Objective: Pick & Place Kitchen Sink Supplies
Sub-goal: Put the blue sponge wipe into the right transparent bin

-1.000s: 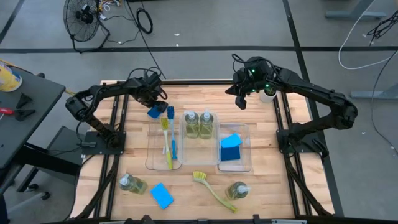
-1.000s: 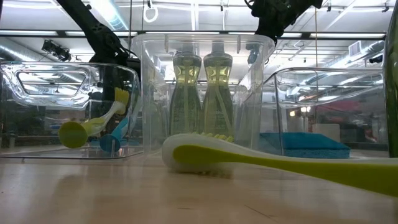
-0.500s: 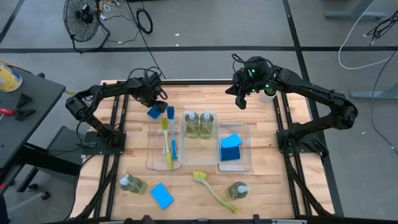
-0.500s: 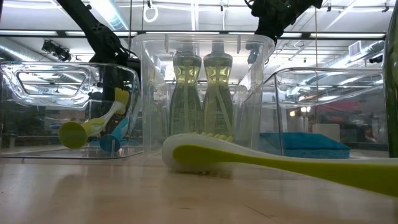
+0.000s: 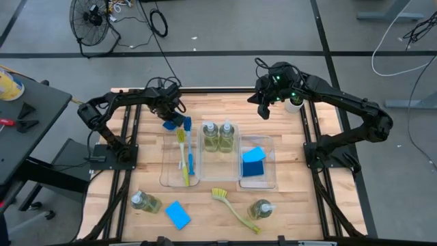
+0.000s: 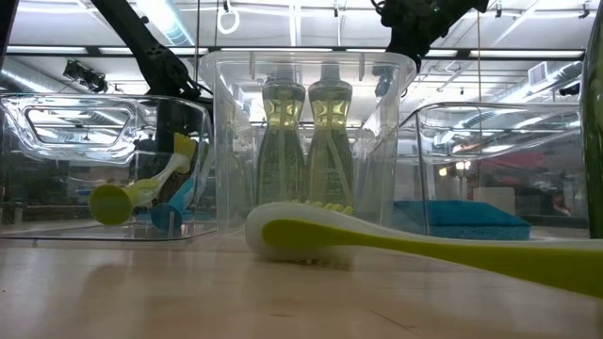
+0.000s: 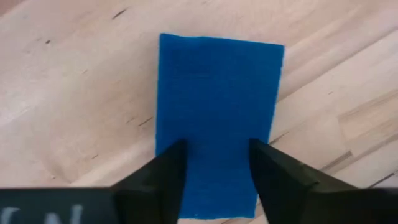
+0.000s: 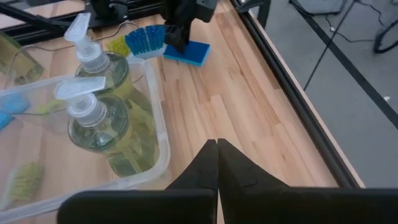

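Left wrist cam: left gripper [image 7: 214, 180] sits low over a blue sponge [image 7: 217, 112] lying on the wooden table [image 7: 68, 93].

Sponge is rectangular and flat on the light wood planks, long axis running away from the camera, all of its far edge and both far corners visible. The two dark fingers [image 7: 158, 180] are spread apart, with blue sponge showing in the gap between them. Both fingertips overlap the near half of the sponge in the picture, one toward each long side. Can't tell if the tips actually touch the sponge surface or hang just above it. Bare wood shows on both sides of the sponge and beyond its far edge.
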